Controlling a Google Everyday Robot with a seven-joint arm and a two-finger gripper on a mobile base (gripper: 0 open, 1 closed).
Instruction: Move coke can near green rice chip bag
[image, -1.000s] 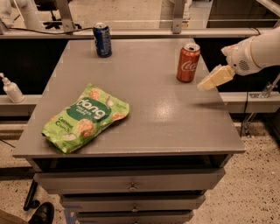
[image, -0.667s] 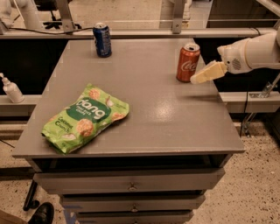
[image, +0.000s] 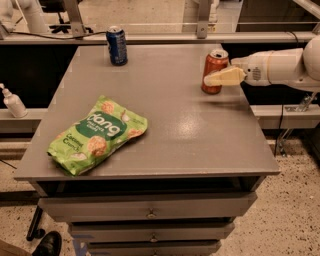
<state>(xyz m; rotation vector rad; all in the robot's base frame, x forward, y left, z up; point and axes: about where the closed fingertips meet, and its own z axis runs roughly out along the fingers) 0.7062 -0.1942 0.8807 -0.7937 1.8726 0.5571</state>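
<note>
Smooth plastic claw (image: 216, 78) by metal coke can (image: 214, 64), matt grey table (image: 195, 135)

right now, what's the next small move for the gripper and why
Probably secure the grasp on the coke can first: the gripper is right against the upright can, reaching in from the right, while the green rice chip bag lies across the table at front left.

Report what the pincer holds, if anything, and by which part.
Cannot be told: the pincer is at the upright coke can, about mid-height, but a firm hold does not show.

Cream hand (image: 216, 78) beside red-orange coke can (image: 215, 64)
</note>
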